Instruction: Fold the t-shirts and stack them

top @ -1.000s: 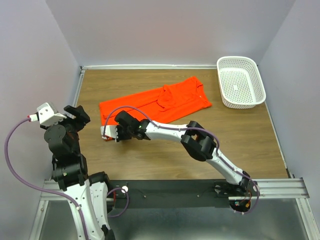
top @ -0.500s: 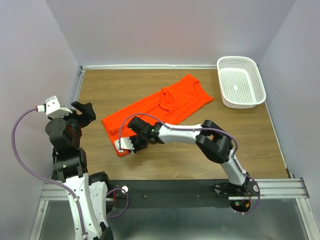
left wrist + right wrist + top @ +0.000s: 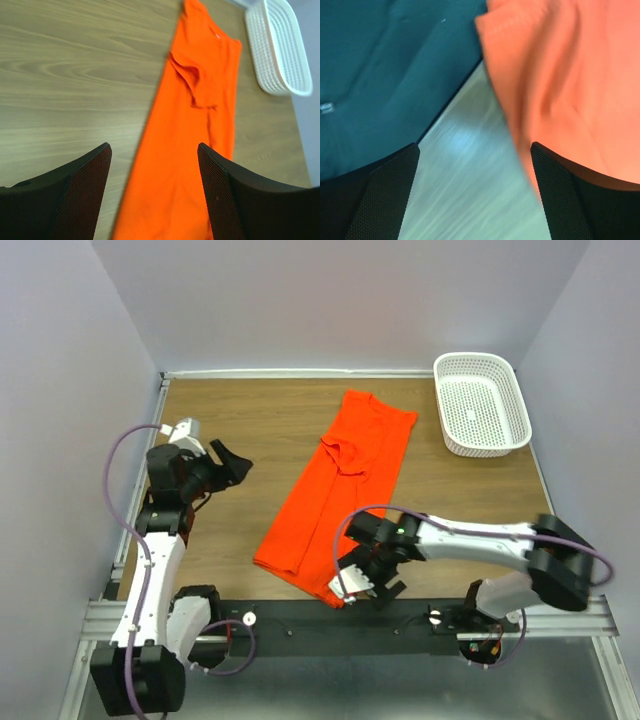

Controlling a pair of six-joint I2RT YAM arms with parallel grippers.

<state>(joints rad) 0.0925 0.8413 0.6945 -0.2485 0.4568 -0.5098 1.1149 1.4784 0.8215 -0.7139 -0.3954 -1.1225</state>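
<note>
A brown wood-grain table (image 3: 230, 410) fills the floor of a small booth closed in by plain pale lilac walls (image 3: 330, 300) on three sides, with a thin white strip (image 3: 300, 373) where the table meets the back wall. A black rail (image 3: 300, 618) on a metal frame runs along the table's near edge.

The white basket (image 3: 488, 449) sits in the far right corner. The orange shirt (image 3: 335, 490) lies flat on the table as a long narrow band. Its far end is left of the basket and apart from it. From there it slants away from the basket to the near edge, where its corner reaches the rail.

The right gripper (image 3: 362, 585) is at that far-from-basket end, its jaws spread wide with the cloth's edge and bare table showing between them, grasping nothing. The left gripper (image 3: 230, 465) hangs well left of the basket, beyond the shirt, over bare wood, its jaws also released.
</note>
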